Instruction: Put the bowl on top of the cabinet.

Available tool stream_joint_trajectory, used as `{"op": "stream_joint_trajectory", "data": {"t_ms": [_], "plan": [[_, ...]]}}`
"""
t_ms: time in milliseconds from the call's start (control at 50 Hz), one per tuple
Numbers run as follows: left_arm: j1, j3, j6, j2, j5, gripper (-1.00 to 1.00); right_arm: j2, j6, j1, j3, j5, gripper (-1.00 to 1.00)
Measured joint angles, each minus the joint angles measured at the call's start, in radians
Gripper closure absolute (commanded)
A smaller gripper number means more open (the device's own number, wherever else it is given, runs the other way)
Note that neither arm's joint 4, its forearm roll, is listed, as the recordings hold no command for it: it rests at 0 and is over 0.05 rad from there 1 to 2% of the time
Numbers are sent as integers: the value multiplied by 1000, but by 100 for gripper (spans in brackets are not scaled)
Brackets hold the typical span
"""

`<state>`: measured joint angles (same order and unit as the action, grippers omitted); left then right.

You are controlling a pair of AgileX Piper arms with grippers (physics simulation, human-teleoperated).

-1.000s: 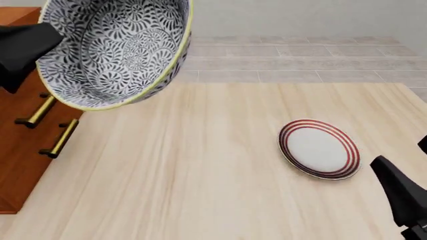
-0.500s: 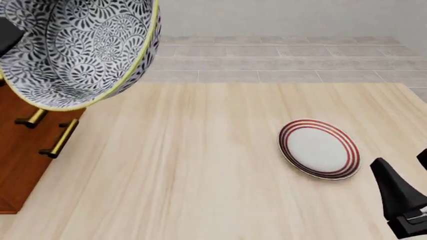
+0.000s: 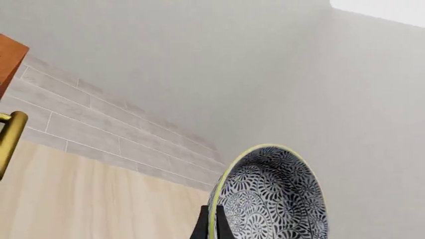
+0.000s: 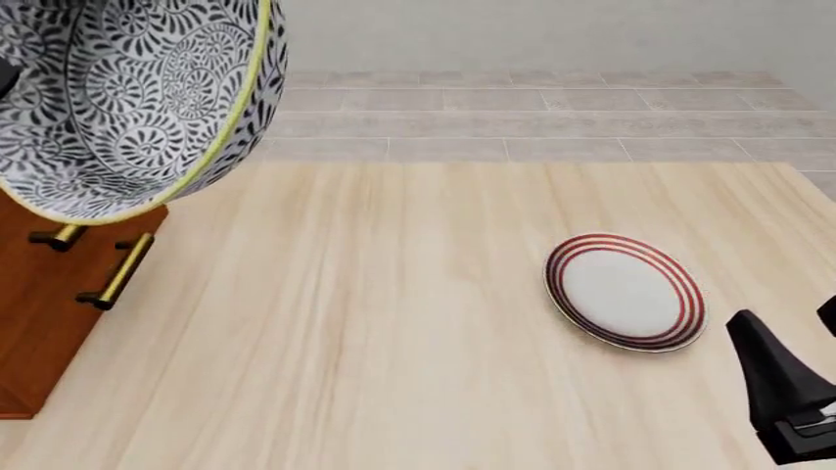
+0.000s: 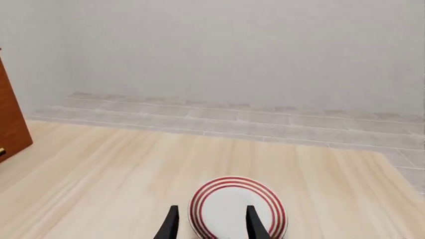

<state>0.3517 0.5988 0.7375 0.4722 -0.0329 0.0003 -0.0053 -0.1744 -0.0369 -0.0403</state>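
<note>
You've got the bowl off the bench and held high in the upper left of the front view, tipped so its opening faces the camera. In that view it overlaps the cabinet, which runs down the left edge w/ 2 brass handles showing below the bowl. Whether the bowl is truly above the cabinet top or just in front of it, can't tell from this angle.

Left end effector: the wrist view shows dark fingers either side of the yellow rim at the frame bottom, so it's clamped on the bowl's rim.

Judged progress: pick and lift done; what's left is lining up over the top, levelling the bowl, lowering and letting go.

Right end effector sits idle at the lower right of the front view, fingers apart, nothing between them, w/ the red-ringed plate just ahead of it.

Plate is well apart from the cabinet, so it's no obstacle. Nothing seems to stand between bowl and cabinet.
</note>
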Motion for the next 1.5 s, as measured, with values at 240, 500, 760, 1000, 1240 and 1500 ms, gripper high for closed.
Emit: {"op": "stream_joint_trajectory", "data": {"t_ms": [240,500,760,1000,1240,1500], "plan": [[-1,-7,2,6,3,100,0,1,1,10,10,-100],[-21,68,-8,42,-62,100,0,2,2,19,18,-100],[-73,250,-35,114,-205,100,0,1,2,26,25,-100],[-148,425,-94,184,-340,100,0,1,1,26,25,-100],[-237,571,-148,234,-441,100,0,1,1,29,27,-100],[-342,664,-187,278,-495,100,0,1,1,31,29,-100]]}}
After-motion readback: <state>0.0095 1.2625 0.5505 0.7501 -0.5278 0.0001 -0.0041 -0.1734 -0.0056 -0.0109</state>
